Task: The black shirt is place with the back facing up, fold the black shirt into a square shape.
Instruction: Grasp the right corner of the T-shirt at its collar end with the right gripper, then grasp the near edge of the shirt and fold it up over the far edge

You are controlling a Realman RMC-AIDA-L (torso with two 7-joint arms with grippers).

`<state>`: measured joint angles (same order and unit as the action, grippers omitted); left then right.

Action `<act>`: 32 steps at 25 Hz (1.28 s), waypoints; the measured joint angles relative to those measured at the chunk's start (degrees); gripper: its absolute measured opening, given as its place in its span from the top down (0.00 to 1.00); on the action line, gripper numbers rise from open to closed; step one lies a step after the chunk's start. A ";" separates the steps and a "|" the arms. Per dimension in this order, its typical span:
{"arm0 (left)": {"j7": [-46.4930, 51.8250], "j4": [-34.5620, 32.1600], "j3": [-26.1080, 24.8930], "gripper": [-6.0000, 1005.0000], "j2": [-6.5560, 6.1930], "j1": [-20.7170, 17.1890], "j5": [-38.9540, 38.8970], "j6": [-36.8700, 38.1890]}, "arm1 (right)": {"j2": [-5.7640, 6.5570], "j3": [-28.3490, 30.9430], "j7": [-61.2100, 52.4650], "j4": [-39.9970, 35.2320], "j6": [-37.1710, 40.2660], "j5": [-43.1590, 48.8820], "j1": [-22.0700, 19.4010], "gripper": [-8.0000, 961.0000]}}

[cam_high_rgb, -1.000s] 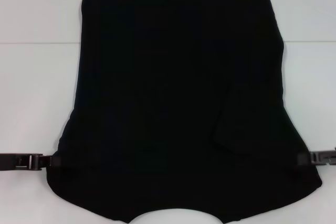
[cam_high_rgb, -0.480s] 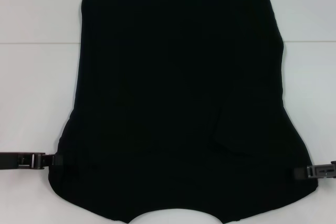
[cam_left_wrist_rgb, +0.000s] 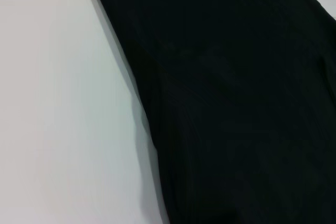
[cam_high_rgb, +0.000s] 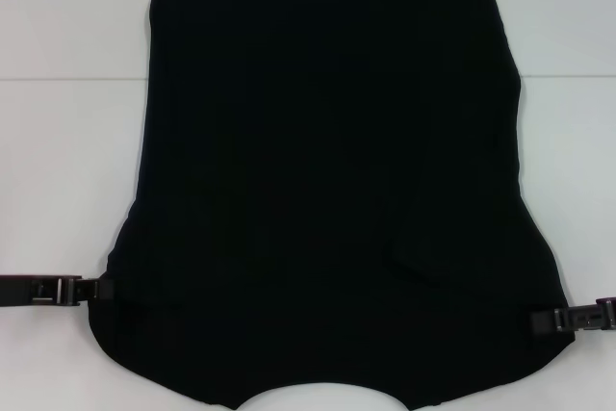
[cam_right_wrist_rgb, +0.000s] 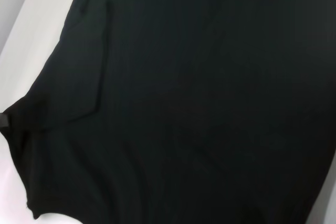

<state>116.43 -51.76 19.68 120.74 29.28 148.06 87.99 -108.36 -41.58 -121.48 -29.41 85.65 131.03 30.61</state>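
The black shirt (cam_high_rgb: 327, 170) lies flat on the white table (cam_high_rgb: 67, 141), plain side up, no lettering showing. Its sides are folded inward, and a folded flap edge (cam_high_rgb: 409, 238) shows on its right half. The neckline curve is at the near edge. My left gripper (cam_high_rgb: 101, 289) sits at the shirt's left edge near the shoulder. My right gripper (cam_high_rgb: 541, 320) sits at the shirt's right edge, a little nearer to me. The left wrist view shows the shirt (cam_left_wrist_rgb: 236, 103) and bare table. The right wrist view shows the shirt (cam_right_wrist_rgb: 199, 103) filling most of the picture.
White table surface lies on both sides of the shirt, with a faint seam line (cam_high_rgb: 58, 77) running across it at the far left and right. Nothing else stands on the table.
My right gripper has moved toward me along the shirt's right edge and slightly inward. The shirt's right lower edge has drawn in a little. The left gripper has stayed put.
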 joint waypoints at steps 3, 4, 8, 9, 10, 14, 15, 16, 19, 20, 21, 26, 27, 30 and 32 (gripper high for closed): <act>-0.05 0.00 0.00 0.94 0.01 0.07 0.00 -0.08 | 0.00 0.02 0.00 0.00 -0.55 0.21 0.16 0.15; -0.06 0.00 0.00 0.94 0.02 0.09 0.00 -0.16 | 0.00 0.02 -0.02 -0.01 -0.95 0.47 0.34 0.19; -0.06 0.00 0.00 0.94 0.02 0.09 0.00 -0.29 | 0.00 0.08 -0.08 -0.02 -1.59 0.66 0.50 0.37; -0.05 0.01 0.00 0.94 0.02 0.09 0.00 -0.36 | 0.00 0.11 -0.09 -0.02 -1.71 0.66 0.52 0.41; -0.05 0.05 0.00 0.94 0.02 0.09 0.00 -0.48 | 0.00 0.10 -0.09 -0.02 -1.75 0.66 0.52 0.46; -0.07 0.85 0.01 0.94 -0.06 0.11 0.00 -0.89 | -0.04 0.01 -0.10 -0.02 -1.82 0.67 0.52 0.62; -0.07 1.14 -0.01 0.94 -0.15 0.16 0.00 -1.04 | -0.09 0.02 -0.07 -0.02 -1.82 0.66 0.51 0.66; -0.07 1.25 -0.02 0.94 -0.18 0.21 0.00 -1.16 | -0.12 0.08 0.03 -0.02 -1.82 0.67 0.50 0.70; -0.05 1.38 -0.08 0.94 -0.21 0.36 0.00 -1.36 | -0.21 0.26 0.39 -0.04 -1.82 0.66 0.39 0.80; 0.00 1.40 -0.11 0.94 -0.22 0.40 0.00 -1.34 | -0.24 0.32 0.56 -0.04 -1.81 0.66 0.27 0.82; 0.12 1.40 -0.34 0.94 -0.24 0.44 -0.08 -1.15 | -0.24 0.52 0.89 -0.04 -1.75 0.64 0.02 0.84; 1.07 1.40 -4.27 0.93 -0.66 0.12 -0.81 0.65 | 0.01 3.38 3.34 -0.04 -1.37 0.41 -2.31 0.93; 1.15 1.40 -5.44 0.93 -0.76 -0.03 -0.87 1.32 | 0.13 4.36 4.00 -0.04 -1.23 0.35 -2.87 0.93; 1.06 1.41 -8.53 0.93 -0.88 -0.52 -1.01 4.01 | 0.47 6.90 5.89 -0.05 -0.40 0.32 -4.16 0.93; 0.98 1.41 -9.90 0.93 -0.92 -1.03 -1.26 5.82 | 0.63 8.31 7.09 -0.11 0.28 0.36 -5.00 0.92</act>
<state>117.41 -50.36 9.78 119.82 28.24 146.80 93.80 -107.73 -33.26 -114.40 -29.52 85.94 131.39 25.61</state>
